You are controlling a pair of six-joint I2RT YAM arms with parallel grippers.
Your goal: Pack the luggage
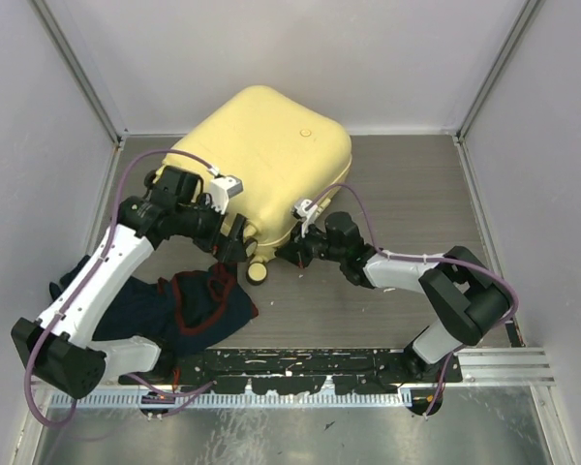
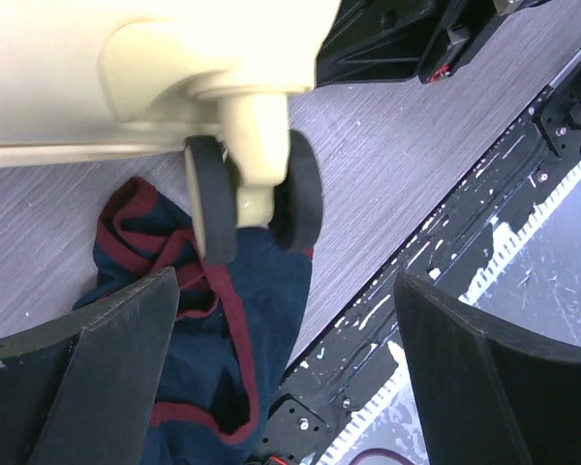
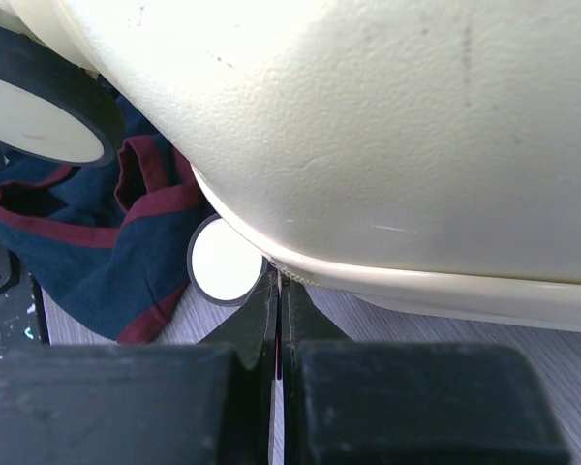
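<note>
The luggage is a pale yellow hard-shell suitcase, lying closed at the back of the table. My left gripper is open and empty just in front of its near wheel, with nothing between the fingers. My right gripper is shut, its tips against the zip seam under the shell's near edge. A thin reddish sliver, apparently the zipper pull, shows between the fingers. A navy garment with dark red trim lies crumpled on the table beside the wheels.
A black slotted base rail runs along the near edge, also in the left wrist view. Grey walls enclose the table on three sides. A second wheel sits just left of my right fingertips.
</note>
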